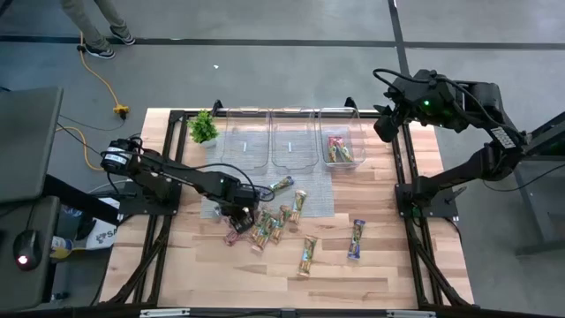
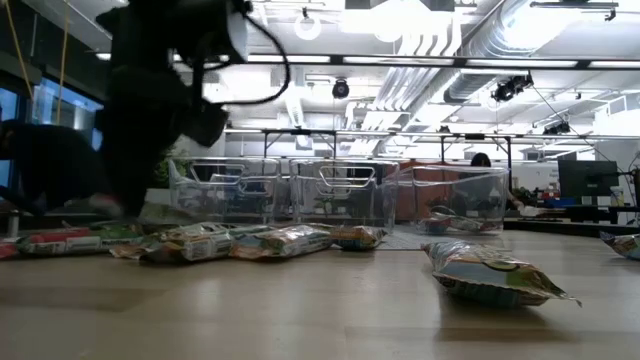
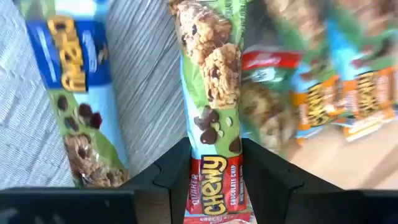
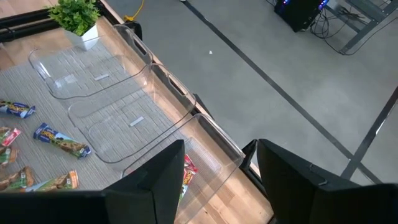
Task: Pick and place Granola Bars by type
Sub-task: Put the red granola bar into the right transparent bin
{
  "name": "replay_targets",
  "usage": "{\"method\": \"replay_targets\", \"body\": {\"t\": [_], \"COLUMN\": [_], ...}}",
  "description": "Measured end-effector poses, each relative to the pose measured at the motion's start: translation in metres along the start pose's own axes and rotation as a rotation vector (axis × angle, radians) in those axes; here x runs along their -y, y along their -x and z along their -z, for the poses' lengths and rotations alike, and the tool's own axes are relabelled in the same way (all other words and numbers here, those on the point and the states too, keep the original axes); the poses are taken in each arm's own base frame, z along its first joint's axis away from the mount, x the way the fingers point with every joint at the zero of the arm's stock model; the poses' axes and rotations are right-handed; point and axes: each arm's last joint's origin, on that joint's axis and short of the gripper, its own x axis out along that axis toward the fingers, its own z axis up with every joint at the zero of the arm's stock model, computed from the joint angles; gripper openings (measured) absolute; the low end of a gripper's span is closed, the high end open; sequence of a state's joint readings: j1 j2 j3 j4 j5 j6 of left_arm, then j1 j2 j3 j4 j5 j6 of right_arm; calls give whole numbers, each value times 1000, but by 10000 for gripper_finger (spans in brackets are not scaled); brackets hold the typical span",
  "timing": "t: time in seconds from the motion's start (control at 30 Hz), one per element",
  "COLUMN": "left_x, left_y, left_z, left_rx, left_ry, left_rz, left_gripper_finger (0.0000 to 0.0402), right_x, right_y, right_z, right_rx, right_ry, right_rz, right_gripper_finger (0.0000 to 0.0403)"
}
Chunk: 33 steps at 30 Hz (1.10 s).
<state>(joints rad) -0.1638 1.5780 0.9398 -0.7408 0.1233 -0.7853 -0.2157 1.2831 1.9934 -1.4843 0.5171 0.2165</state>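
- Left claw (image 3: 214, 180) is clenched around 1 red chocolate-chip bar (image 3: 214, 124); the slick wrapper may slip, or neighbouring bars (image 1: 265, 228) drag along.
- Right claw (image 4: 217, 180) hangs released above the bins (image 1: 291, 141).

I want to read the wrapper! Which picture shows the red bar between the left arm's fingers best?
The left wrist view: the red chocolate chip bar fills the middle, its Chewy label readable between the left gripper's fingers. The high view hides it under the arm. The low view shows only dark arm there. The right wrist view misses it.
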Motion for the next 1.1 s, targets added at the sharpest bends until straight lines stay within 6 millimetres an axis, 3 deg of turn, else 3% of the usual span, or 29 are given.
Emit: {"method": "replay_targets", "body": {"t": [0.27,0.43,0.57,0.77,0.93,1.1], "left_x": [22,32,25,-8,-16,2], "left_y": [46,89,126,172,173,150], "left_z": [-20,-50,-85,-138,-164,-164], "left_rx": [148,373,577,803,723,584], "left_ry": [-98,-151,-146,-90,-115,-207], "left_rz": [-63,-67,-26,66,93,85], "left_gripper_finger": [126,126,126,126,126,126], "right_x": [0,0,0,0,0,-1], "right_y": [0,0,0,0,0,0], "right_z": [0,0,0,0,0,0], "right_rx": [0,0,-1,-3,-2,-3], "right_ry": [1,0,0,1,12,16], "right_rz": [0,-1,-5,-11,-12,-18], "right_gripper_finger": [188,188,188,188,188,188]}}
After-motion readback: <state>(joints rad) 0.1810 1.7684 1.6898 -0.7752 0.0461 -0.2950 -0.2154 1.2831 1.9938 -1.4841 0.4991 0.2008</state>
